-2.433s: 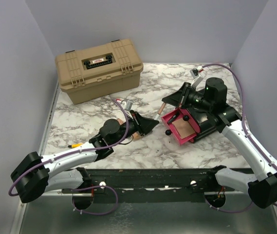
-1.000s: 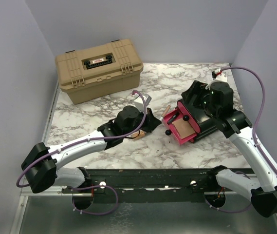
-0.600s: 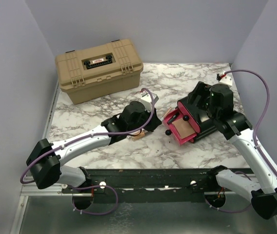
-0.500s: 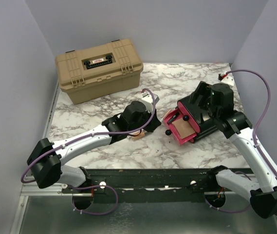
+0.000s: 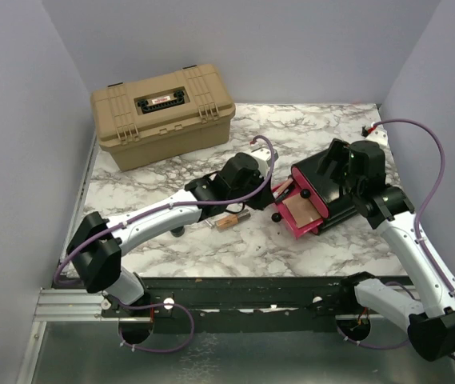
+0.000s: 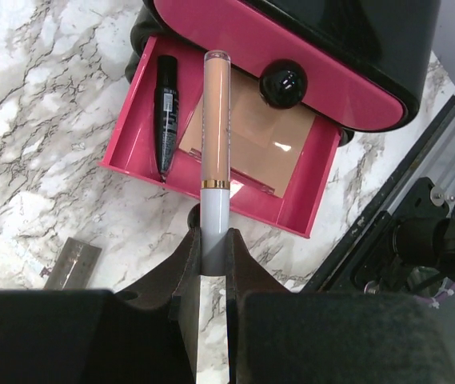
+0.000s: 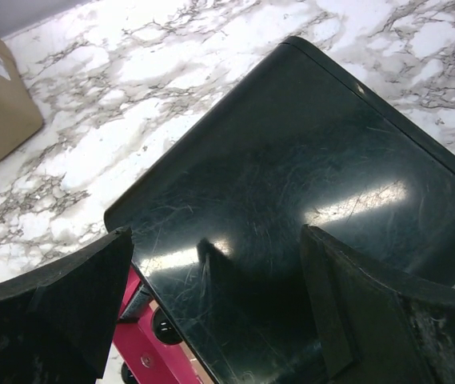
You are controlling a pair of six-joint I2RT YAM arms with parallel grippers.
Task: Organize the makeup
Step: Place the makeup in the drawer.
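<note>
The slim tube (image 6: 216, 120) has a clear body filled with peach colour, a gold band and a pale grey cap. It looks light and stiff, with a smooth plastic skin that is likely slippery. The left jaws pinch it by the cap alone, so the long body sticks out unsupported. It may swing in the grip, or the cap may work loose, and a hold nearer the gold band would probably be steadier.

The tube hangs over the open pink drawer (image 6: 131, 136), its tip pointing toward the black box (image 5: 329, 178) that the drawer belongs to. A black tube (image 6: 165, 112) lies along one side of the drawer. A flat square copper-pink compact (image 6: 259, 144) fills most of the rest, so the slim tube will likely come to rest against or partly on the compact. That lid looks glossy and easy to scratch.

Just beyond the tip, the closed drawer above and its black knob (image 6: 283, 83) overhang, leaving little room to push forward.

The right jaws are spread wide to either side of the box's top; whether they touch it I cannot tell. On the marble tabletop (image 5: 307, 128) a copper lipstick tube (image 5: 229, 221) lies near the drawer. A tan case (image 5: 163, 112) sits well apart at the back.
</note>
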